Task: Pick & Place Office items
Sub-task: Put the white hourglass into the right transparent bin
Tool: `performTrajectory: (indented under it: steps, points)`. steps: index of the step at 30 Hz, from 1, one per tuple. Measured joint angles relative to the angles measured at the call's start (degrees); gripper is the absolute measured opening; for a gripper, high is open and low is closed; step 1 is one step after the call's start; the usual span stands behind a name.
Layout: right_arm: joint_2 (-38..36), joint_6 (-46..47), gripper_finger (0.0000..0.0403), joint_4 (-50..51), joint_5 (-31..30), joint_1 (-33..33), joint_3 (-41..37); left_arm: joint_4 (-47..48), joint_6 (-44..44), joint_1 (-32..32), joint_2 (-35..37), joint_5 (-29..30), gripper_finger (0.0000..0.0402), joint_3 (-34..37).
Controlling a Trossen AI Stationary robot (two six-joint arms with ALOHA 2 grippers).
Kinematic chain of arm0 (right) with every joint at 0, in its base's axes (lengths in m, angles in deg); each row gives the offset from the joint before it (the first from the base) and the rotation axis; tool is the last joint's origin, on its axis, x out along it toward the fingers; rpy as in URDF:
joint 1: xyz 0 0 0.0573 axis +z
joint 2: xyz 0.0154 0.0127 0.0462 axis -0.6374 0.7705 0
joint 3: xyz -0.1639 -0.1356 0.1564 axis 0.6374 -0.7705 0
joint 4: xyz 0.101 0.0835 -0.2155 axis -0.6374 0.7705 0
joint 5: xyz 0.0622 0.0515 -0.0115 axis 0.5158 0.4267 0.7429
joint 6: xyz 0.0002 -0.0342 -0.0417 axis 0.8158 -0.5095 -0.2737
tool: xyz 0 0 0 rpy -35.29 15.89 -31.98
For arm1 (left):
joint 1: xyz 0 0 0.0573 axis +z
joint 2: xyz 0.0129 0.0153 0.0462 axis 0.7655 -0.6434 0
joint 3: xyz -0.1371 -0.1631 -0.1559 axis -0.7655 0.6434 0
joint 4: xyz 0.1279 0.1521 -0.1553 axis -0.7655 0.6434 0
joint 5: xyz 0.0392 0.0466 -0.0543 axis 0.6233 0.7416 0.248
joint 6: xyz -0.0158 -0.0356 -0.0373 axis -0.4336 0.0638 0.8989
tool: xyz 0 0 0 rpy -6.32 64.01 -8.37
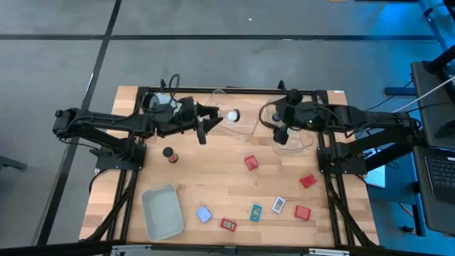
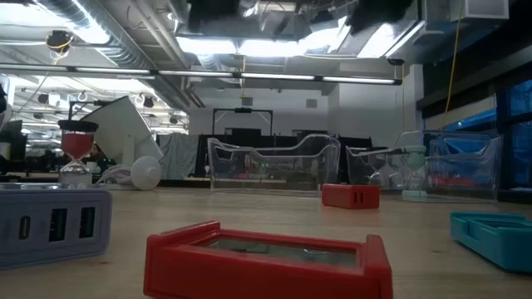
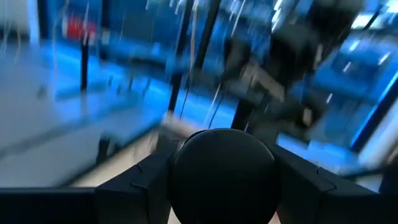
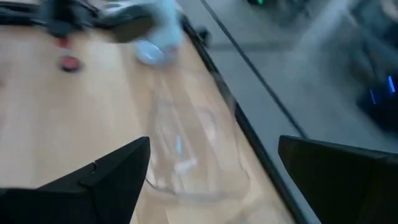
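Note:
My left gripper (image 1: pixel 208 124) hangs above the table's far middle, beside a clear bin (image 1: pixel 242 126). It is shut on a round black-ended cylinder (image 3: pixel 224 168); in the high view this piece sticks out white past the fingertips. My right gripper (image 1: pixel 281 135) is open over a second clear bin (image 4: pixel 186 162), with nothing between its fingers. More office items lie on the wood: a black-topped piece with red (image 1: pixel 168 153), red blocks (image 1: pixel 251 163) (image 1: pixel 307 181) (image 1: pixel 303 212), a pale blue block (image 1: pixel 204 214), a teal card (image 1: pixel 255 210) and a white card (image 1: pixel 279 205). My left gripper pinches the black-ended cylinder by its round sides (image 3: pixel 180 171) between its two fingers (image 3: pixel 130 186), and the wrist view sees the piece end-on. The fingers lie level and point toward the table's right side. The piece is lifted clear of the table.
A grey-white bin (image 1: pixel 162 211) sits at the near left. A small red card (image 1: pixel 227 224) lies by the near edge. In the low view a red frame (image 2: pixel 266 257) and a grey-blue block (image 2: pixel 50 224) stand close in front. Bare wood shows between the bins and the scattered items.

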State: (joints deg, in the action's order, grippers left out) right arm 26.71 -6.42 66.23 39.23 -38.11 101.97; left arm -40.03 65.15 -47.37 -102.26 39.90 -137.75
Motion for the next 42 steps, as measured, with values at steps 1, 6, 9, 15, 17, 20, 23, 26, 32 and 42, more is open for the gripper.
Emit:
performTrajectory:
  steps: [1, 6, 9, 15, 17, 20, 23, 26, 32, 42]
  points:
    - [0.03, -2.24, 0.0357, -1.56, 0.78, 0.92, 0.0, -2.66, -1.05, -0.2, -0.41, 0.0, 0.0205, -0.03]
    - [1.12, -9.43, 0.0357, -9.65, 1.96, 3.94, -0.02, -12.81, -3.51, -0.67, -3.31, -3.02, 0.0205, 0.0]
    - [2.44, -13.39, 0.0357, -14.11, 2.03, 4.35, -0.02, -20.24, -3.69, -0.66, -6.08, -6.96, 0.0205, 0.0]
    - [5.23, -17.83, 0.0357, -20.5, -0.09, 4.69, -0.02, -29.29, -3.09, -0.71, -10.06, -11.08, 0.0205, 0.02]
    - [5.2, -18.13, 0.0357, -21.61, -0.83, 4.69, -0.02, -30.4, -2.42, -0.92, -10.39, -11.7, 0.0205, 0.02]
    - [5.2, -19.31, 0.0357, -24.94, 0.67, 4.67, -0.02, -32.19, -2.12, -1.12, -10.37, -11.78, 0.0205, 0.02]
    - [5.18, -20.84, 0.0357, -28.9, 5.13, 4.69, -0.02, -33.32, -2.17, -1.54, -10.37, -11.77, 0.0205, 0.02]
    - [5.48, -21.28, 0.0357, -32.15, 9.31, 4.69, -0.02, -33.6, -2.2, -1.56, -10.37, -11.76, 0.0205, 0.02]
    - [5.56, -22.84, 0.0357, -36.16, 13.76, 4.63, -0.02, -37.35, -2.18, -1.55, -10.35, -12.65, 0.0205, 0.02]
    - [5.77, -22.49, 0.0356, -38.66, 17.63, 4.58, -0.02, -38.1, -2.18, -1.91, -10.35, -13.18, 0.0205, 0.02]
